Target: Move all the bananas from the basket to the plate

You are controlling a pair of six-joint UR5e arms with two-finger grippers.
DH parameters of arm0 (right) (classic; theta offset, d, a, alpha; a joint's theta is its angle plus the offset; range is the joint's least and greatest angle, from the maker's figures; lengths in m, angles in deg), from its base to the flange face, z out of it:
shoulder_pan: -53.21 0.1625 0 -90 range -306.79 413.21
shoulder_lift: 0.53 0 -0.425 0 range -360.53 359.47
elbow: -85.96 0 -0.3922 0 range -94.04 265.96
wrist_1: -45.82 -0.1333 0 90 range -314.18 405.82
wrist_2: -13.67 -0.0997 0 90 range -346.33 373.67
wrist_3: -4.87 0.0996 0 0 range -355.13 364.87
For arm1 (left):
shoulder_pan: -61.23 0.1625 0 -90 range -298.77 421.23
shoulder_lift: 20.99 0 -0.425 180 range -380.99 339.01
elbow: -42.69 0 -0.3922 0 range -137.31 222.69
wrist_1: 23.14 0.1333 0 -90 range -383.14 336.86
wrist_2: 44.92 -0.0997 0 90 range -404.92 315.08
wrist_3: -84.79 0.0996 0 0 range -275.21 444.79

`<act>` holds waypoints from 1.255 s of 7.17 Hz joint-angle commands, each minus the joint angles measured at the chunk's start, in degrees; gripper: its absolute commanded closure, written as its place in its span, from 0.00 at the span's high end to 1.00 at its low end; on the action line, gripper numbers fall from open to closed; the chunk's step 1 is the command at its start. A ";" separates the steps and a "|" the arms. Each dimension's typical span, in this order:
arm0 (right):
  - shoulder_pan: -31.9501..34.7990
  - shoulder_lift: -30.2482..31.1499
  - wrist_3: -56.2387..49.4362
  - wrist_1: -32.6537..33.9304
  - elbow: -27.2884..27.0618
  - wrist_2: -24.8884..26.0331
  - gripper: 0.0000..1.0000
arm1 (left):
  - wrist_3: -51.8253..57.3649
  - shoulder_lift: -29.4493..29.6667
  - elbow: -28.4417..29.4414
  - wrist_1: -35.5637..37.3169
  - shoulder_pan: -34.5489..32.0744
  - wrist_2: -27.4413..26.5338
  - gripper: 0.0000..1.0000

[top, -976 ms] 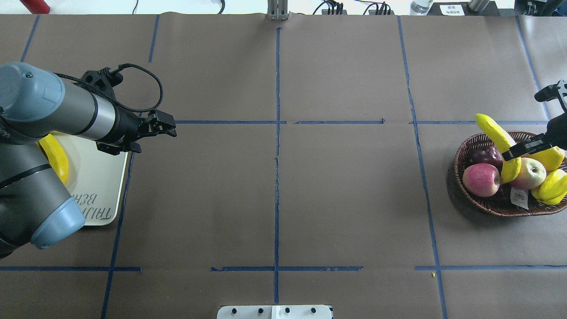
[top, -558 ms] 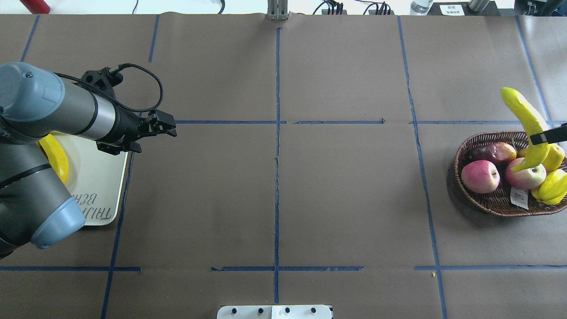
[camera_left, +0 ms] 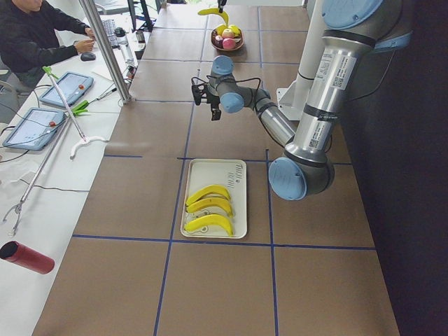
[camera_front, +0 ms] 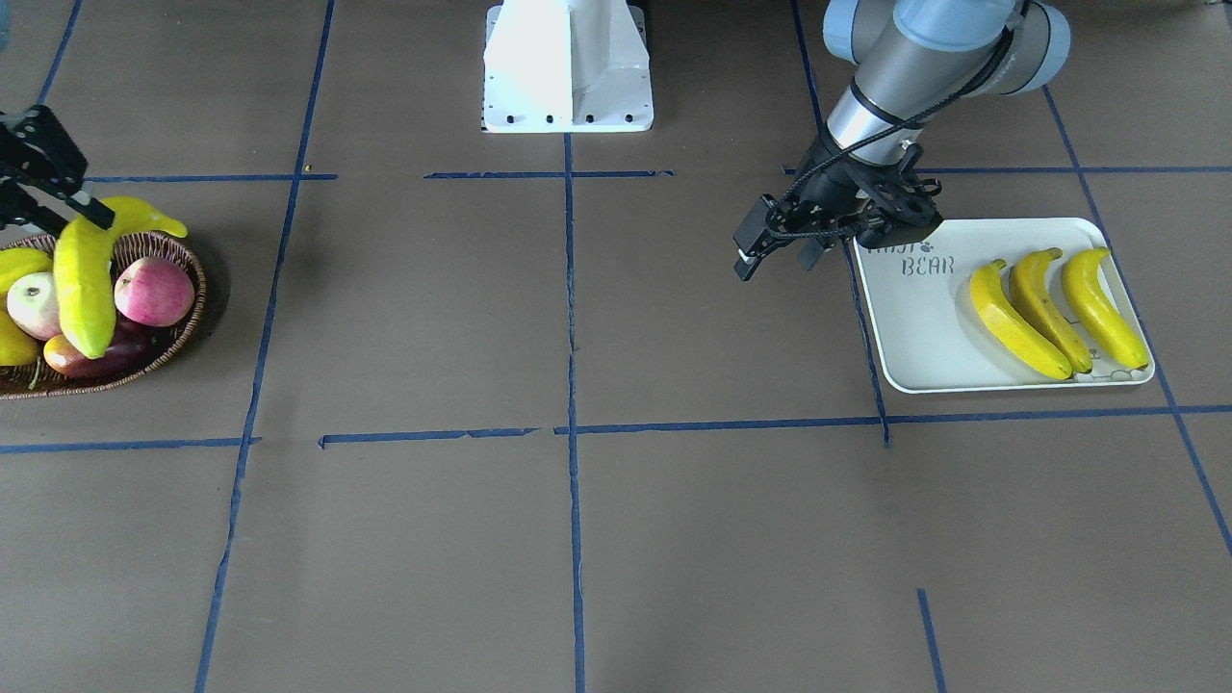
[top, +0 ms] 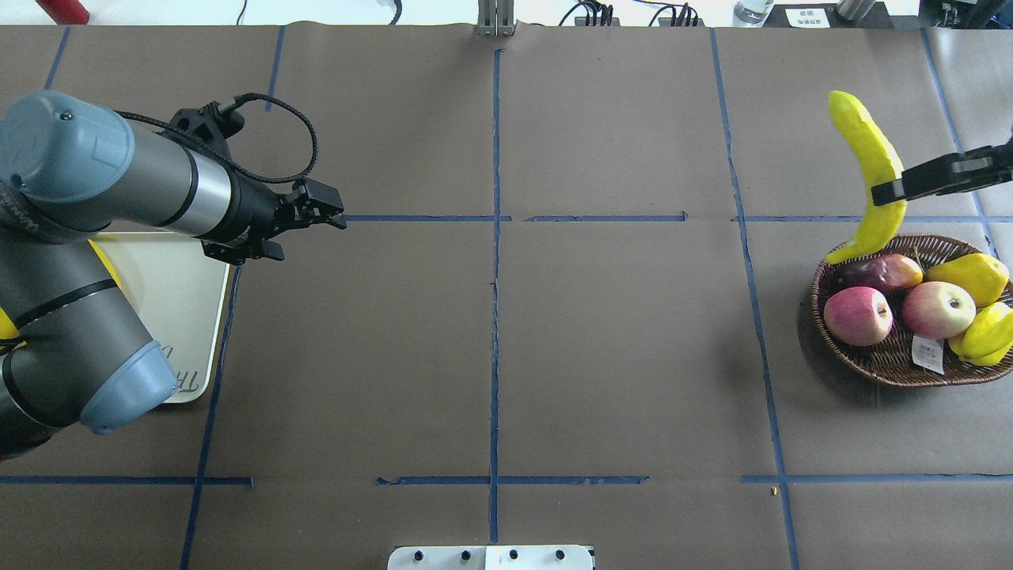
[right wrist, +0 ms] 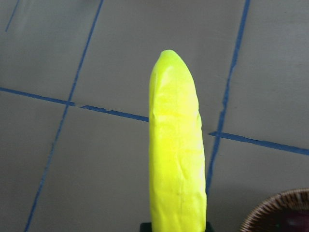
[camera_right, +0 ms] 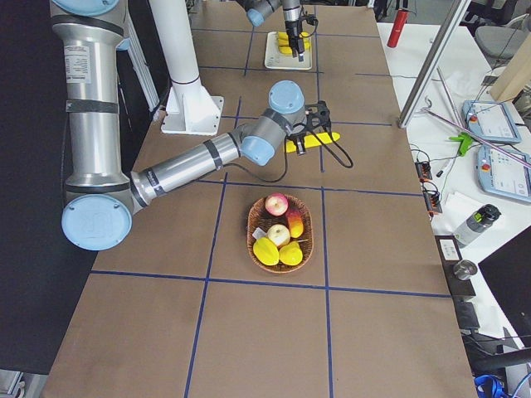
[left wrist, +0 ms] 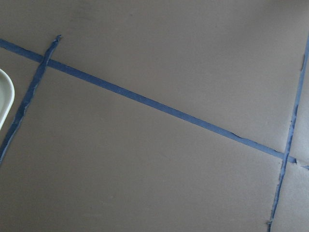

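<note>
Left arm, right arm: silver-grey tubes, dark grey joint housings, pale blue joint caps with small screws, white printed label on tube nearest white pedestal. Pedestal foot: row of dark screws. Black cable loops over left wrist. Left gripper, right gripper: black.

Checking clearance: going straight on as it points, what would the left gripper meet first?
Probably the table paper; nothing else shows ahead of the left gripper, though its downward tilt is unclear.
</note>
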 commanded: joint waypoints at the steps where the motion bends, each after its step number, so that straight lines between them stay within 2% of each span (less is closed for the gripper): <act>1: -15.25 -11.91 19.54 -0.09 0.05 13.77 0.02 | -6.78 3.75 0.13 -5.32 0.13 0.06 1.00; 2: -22.47 -15.44 24.50 -0.09 -0.04 22.55 0.02 | -10.99 3.76 0.30 -11.81 0.13 0.06 1.00; 3: -28.37 -17.82 26.29 -0.18 -0.30 28.30 0.03 | -11.99 3.84 0.83 -15.27 0.39 0.23 0.99; 6: -34.74 -21.09 27.27 -0.18 -0.48 32.04 0.03 | -12.26 9.80 3.28 -15.30 0.57 0.50 0.99; 9: -37.65 -21.36 27.19 -0.18 -1.44 34.33 0.03 | -12.26 12.28 5.75 -15.30 1.79 0.50 0.99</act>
